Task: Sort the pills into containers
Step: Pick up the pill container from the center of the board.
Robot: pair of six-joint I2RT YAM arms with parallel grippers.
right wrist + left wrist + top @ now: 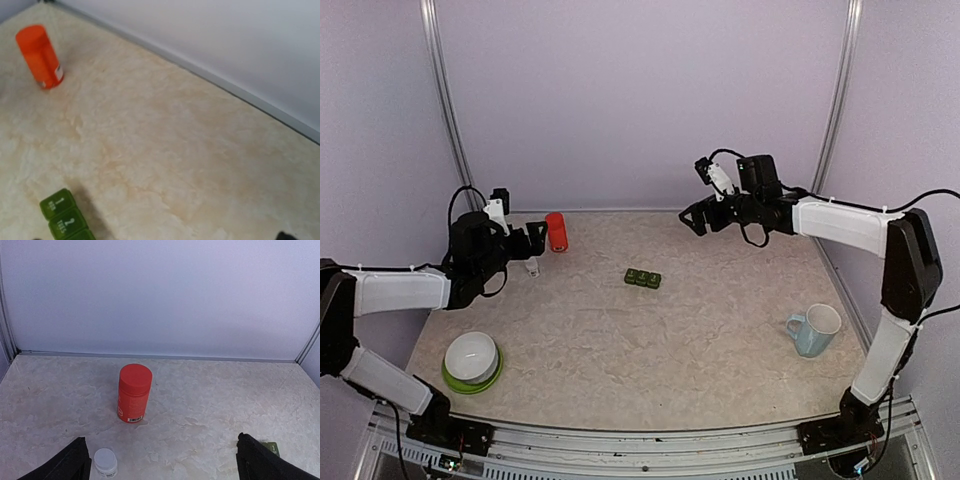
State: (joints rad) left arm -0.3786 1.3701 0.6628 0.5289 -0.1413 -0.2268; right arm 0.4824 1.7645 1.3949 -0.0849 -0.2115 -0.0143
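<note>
The containers, a dark green strip of three joined compartments [643, 278], lie near the middle of the table; the right wrist view shows them [64, 217] with numbered lids shut. No loose pills show. My left gripper [533, 243] is open and empty, hovering just in front of the orange-red bottle [556, 231], which stands upright [134, 393]. A small white bottle [105, 462] stands by the left finger [70, 465]. My right gripper [692, 218] is open and empty, raised at the back of the table, beyond and to the right of the green strip.
A pale blue mug [815, 329] stands at the right side. A white bowl on a green plate [472, 360] sits at the near left. Walls close the table [720, 340] at back and sides.
</note>
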